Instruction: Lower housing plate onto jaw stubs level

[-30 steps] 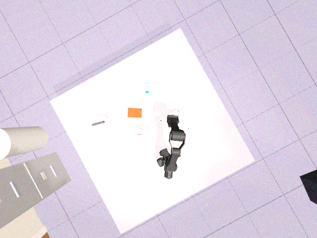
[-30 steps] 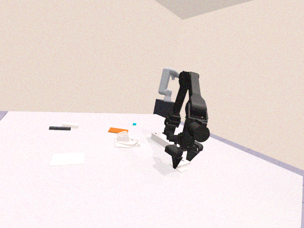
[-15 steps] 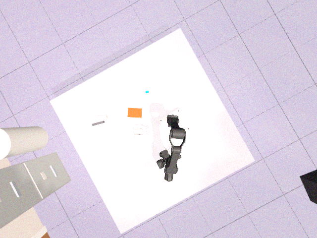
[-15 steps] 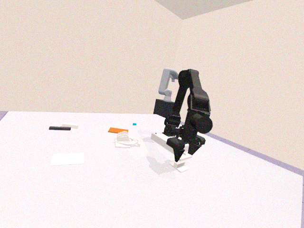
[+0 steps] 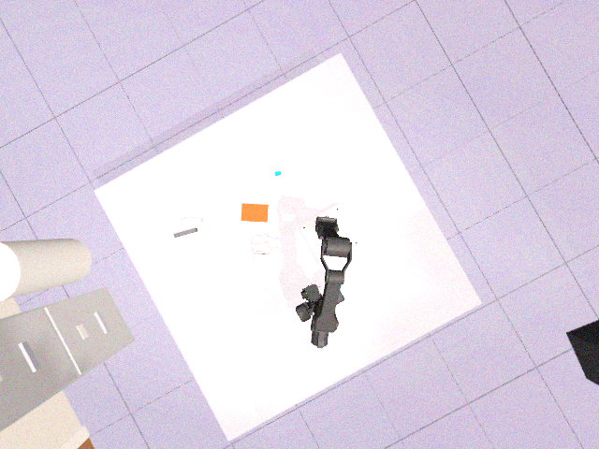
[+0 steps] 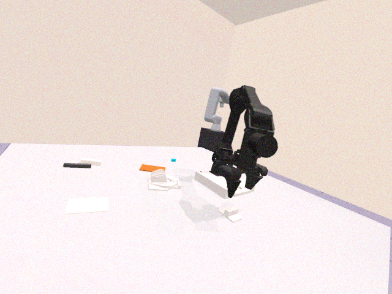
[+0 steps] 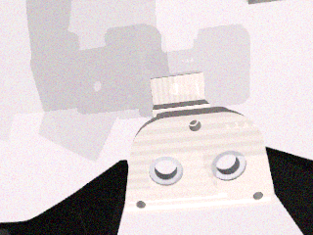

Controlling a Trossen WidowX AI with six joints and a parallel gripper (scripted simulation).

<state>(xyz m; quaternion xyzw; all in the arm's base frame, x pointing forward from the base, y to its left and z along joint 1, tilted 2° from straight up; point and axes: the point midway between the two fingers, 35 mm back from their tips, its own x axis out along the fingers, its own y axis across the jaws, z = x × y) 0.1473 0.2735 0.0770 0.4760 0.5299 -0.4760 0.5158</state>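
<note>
My gripper (image 5: 307, 302) (image 6: 239, 192) (image 7: 191, 160) is shut on the white housing plate (image 7: 193, 147), which has a rounded end and two ringed holes. The plate sits between the black fingers, raised above the table; in the exterior view it cannot be told from the white behind it. A pale block (image 6: 231, 211) (image 7: 177, 90) on a thin flat piece stands on the table below. A white assembly (image 6: 158, 180) with a ribbed block and curved parts stands apart from the gripper, left of it in the exterior view; its pins and stubs are too small to tell.
An orange slab (image 5: 255, 212) (image 6: 152, 168), a cyan cube (image 5: 277, 172) (image 6: 173, 160), a black bar (image 5: 185, 232) (image 6: 77, 165) and a white bar (image 6: 90, 162) lie on the table. A white sheet (image 6: 87, 204) lies left of centre. A white slab (image 6: 209, 183) is under the arm's base.
</note>
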